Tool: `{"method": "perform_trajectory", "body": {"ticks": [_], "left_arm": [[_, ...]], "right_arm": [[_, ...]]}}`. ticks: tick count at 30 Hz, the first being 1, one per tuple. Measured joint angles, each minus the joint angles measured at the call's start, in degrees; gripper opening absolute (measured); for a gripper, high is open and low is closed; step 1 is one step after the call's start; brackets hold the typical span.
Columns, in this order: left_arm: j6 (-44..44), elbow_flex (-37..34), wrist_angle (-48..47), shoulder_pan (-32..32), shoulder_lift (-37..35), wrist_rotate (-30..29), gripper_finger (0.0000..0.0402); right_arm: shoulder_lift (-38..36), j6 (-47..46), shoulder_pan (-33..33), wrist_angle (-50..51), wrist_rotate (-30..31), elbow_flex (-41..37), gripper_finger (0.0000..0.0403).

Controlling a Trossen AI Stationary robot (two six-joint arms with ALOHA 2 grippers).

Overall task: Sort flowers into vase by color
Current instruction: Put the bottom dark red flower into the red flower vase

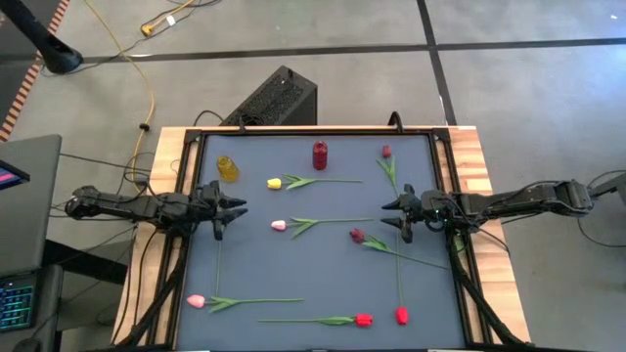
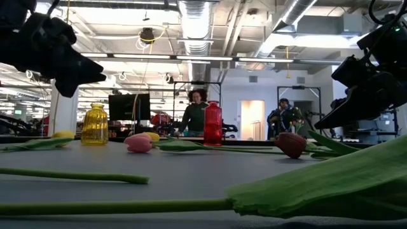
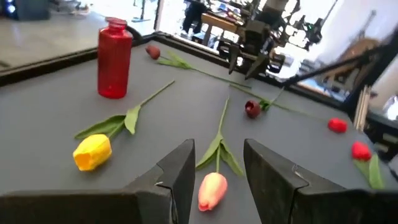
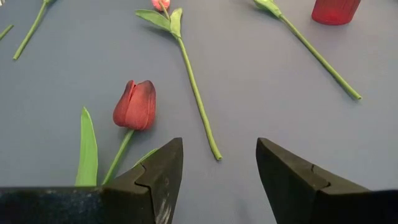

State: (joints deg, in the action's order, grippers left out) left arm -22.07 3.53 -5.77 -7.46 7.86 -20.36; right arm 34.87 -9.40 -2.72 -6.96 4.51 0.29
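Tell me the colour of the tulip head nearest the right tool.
Dark maroon tulip head, clearest in the right wrist view, just ahead of the right tool.

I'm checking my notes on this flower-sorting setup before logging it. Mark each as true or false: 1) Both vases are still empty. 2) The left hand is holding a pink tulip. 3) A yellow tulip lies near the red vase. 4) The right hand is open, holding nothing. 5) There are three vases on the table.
1) True as far as the views show: no stem stands in the yellow vase or the red vase.
2) False: the left hand is open and empty; the pink tulip lies on the table ahead of it.
3) True: the yellow tulip lies there.
4) True: the right hand is empty.
5) False: two vases.
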Motion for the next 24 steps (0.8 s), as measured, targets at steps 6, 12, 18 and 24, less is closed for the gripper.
{"method": "perform_trajectory", "body": {"ticks": [6, 12, 18, 24], "left_arm": [[0.0, -0.1, 2.2, 0.0, 0.0, -3.0, 0.0125], [5.3, -0.1, 8.3, 0.0, 1.1, -1.9, 0.0125], [11.4, -0.1, 18.2, 0.0, 9.3, 0.1, 0.0125], [17.7, 0.0, 31.8, 0.0, 20.1, 1.1, 0.0125]], "right_arm": [[0.0, 3.9, -0.1, -3.7, 0.0, 0.0, 0.0230], [0.0, 5.8, -0.1, -7.3, -0.1, 2.2, 0.0230], [0.0, 8.3, 0.3, -10.3, -7.9, 8.1, 0.0230], [0.0, 4.8, 2.5, -21.5, -10.5, 11.6, 0.0230]]}}
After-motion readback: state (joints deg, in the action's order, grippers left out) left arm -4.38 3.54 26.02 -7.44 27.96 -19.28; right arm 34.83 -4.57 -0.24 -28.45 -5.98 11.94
